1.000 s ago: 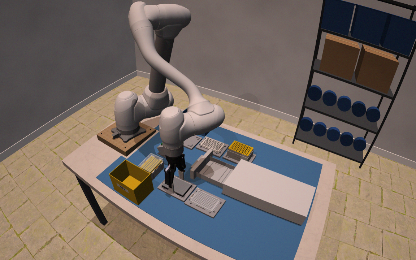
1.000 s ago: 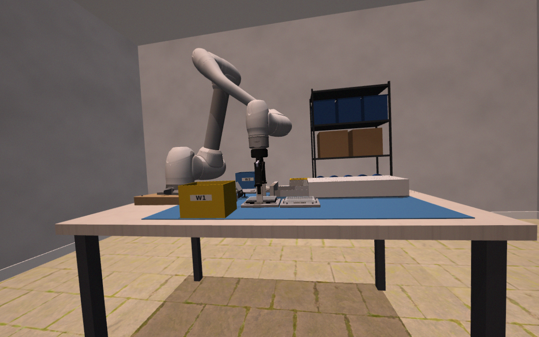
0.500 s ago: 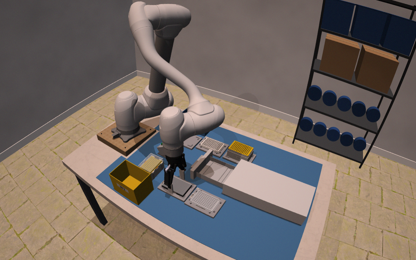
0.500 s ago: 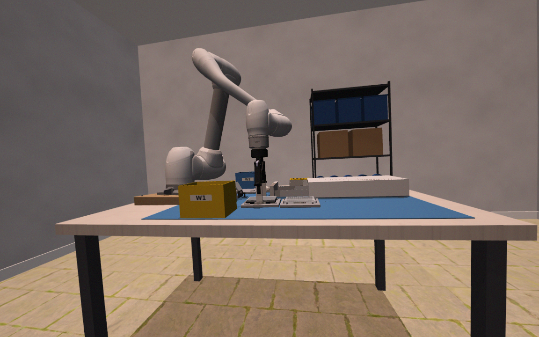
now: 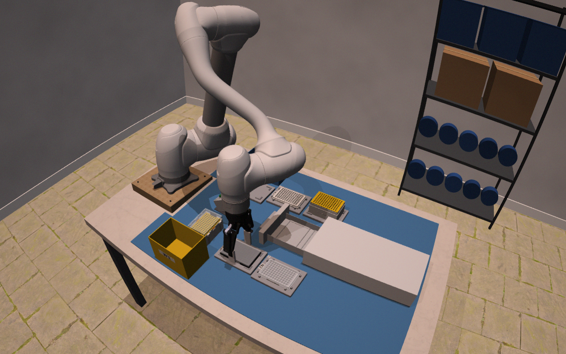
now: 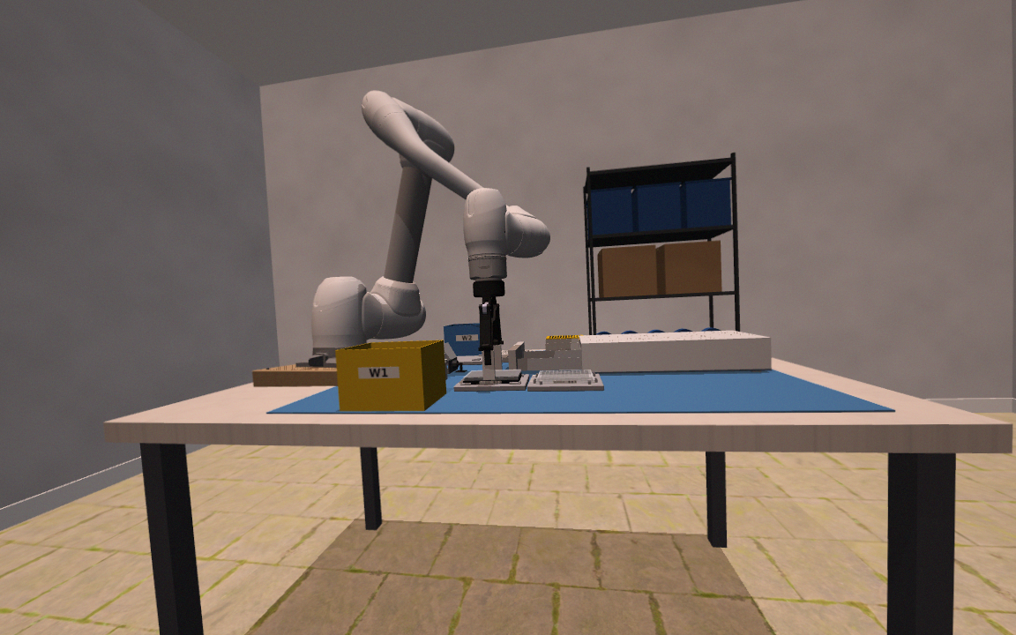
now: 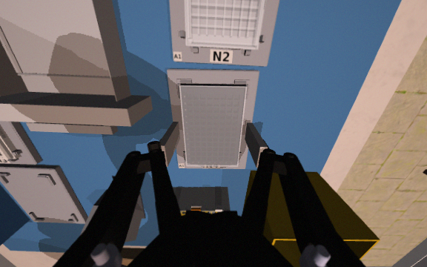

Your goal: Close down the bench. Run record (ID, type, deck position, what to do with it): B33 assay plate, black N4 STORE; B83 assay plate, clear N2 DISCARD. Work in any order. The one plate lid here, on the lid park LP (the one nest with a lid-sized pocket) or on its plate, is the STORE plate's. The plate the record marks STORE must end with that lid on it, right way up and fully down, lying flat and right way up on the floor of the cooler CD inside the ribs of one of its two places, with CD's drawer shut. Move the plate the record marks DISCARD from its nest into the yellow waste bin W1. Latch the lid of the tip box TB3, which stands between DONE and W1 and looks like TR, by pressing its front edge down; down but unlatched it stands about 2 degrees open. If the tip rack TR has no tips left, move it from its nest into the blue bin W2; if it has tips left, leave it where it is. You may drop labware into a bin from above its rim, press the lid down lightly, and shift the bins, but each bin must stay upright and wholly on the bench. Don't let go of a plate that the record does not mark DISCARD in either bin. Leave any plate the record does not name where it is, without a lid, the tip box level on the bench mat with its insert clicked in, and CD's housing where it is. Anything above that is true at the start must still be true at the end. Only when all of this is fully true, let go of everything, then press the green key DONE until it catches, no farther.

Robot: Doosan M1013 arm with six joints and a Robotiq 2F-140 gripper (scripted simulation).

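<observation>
The claw (image 7: pixel 213 142) hangs straight down over the covered plate (image 7: pixel 212 124), its fingers spread a little wider than the plate and standing just off its long sides — gripping nothing. The plate sits flat in its grey holder (image 7: pixel 252 79) on the blue mat (image 7: pixel 302 85); a pale, cloudy lid covers it, with a faint grid of wells showing through and a thin dark edge at the far end. Just beyond lies the clear plate (image 7: pixel 224 20) in the holder marked N2. The yellow bin (image 5: pixel 178 246) stands beside the covered plate, and the cooler's drawer (image 5: pixel 291 232) is pulled open.
</observation>
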